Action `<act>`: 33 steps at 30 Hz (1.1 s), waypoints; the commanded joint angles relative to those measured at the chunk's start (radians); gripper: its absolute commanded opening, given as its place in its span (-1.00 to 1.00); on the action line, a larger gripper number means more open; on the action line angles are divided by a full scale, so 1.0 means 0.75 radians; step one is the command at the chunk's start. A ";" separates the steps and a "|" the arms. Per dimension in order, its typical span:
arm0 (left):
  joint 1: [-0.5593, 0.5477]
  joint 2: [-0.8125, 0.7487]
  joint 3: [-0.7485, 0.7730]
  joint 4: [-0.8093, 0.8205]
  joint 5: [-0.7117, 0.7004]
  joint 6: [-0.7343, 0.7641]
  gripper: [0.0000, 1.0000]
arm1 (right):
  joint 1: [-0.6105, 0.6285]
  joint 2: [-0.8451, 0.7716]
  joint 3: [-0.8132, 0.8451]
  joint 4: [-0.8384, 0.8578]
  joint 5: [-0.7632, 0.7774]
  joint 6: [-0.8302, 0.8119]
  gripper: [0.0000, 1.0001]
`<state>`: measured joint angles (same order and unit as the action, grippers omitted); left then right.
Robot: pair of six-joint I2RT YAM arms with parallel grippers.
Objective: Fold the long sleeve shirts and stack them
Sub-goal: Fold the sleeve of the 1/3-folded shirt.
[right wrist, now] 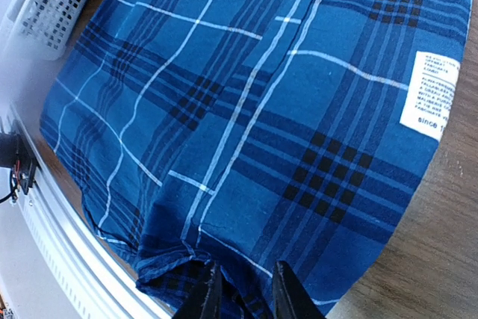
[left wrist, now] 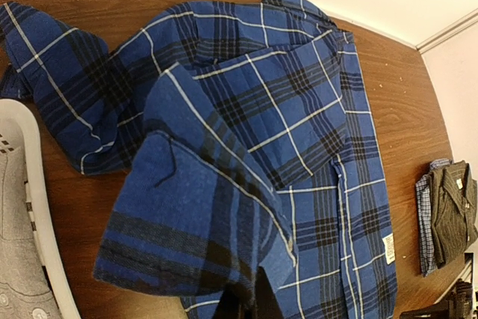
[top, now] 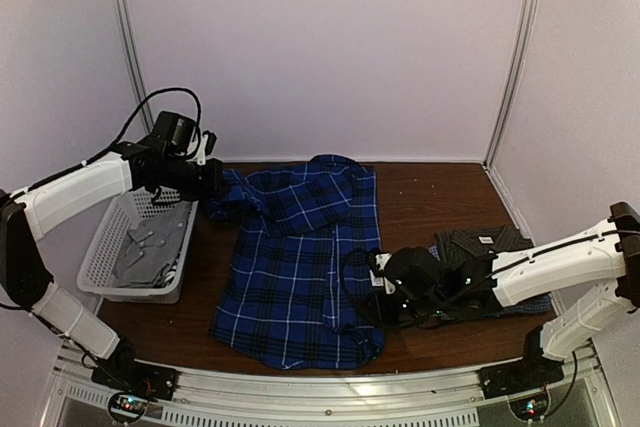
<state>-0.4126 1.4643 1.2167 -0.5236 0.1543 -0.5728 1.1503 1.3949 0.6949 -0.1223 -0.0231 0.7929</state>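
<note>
Left hand (top: 210, 180), pressed together, pinched a sleeve of the plaid shirt (top: 300, 257) at upper left. Right hand (right wrist: 246, 300) straddled its hem at lower centre, fingers (right wrist: 207, 296) slightly spread; the shirt lay on the desk (top: 430, 197).

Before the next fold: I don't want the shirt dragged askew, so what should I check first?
1. Left gripper shut on the sleeve: ok.
2. Right gripper astride the hem: ok.
3. Right gripper clamped on the hem: cannot tell.
4. Shirt body flat on the table: ok.
5. Shirt clear of the basket: cannot tell, since cloth lies right beside its rim.
6. Stack apart from the shirt: ok.
</note>
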 commanded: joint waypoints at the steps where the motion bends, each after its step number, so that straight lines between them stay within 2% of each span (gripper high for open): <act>1: -0.006 -0.023 -0.004 0.059 0.001 0.023 -1.00 | 0.091 0.110 0.070 -0.005 0.143 0.057 -0.49; 6: -0.006 -0.023 -0.004 0.060 0.003 0.023 -1.00 | 0.194 0.244 0.158 -0.038 0.146 0.076 -0.51; 11: -0.006 -0.023 -0.019 0.075 0.015 0.022 -1.00 | 0.269 0.288 0.182 -0.036 0.128 0.108 -0.49; 22: -0.006 -0.007 -0.020 0.091 0.040 0.020 -1.00 | 0.278 0.381 0.123 0.090 0.037 0.153 -0.48; 27: -0.006 -0.007 0.011 0.090 0.086 0.041 -1.00 | 0.279 0.282 0.136 0.051 0.061 0.165 -0.45; 33: -0.060 0.005 0.067 0.090 0.154 0.122 -1.00 | 0.260 0.074 0.203 -0.116 0.211 0.157 -0.37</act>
<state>-0.4221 1.4643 1.2098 -0.5014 0.2173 -0.5419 1.3560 1.5585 0.7982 -0.1230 0.0349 0.9089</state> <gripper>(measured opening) 0.022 0.301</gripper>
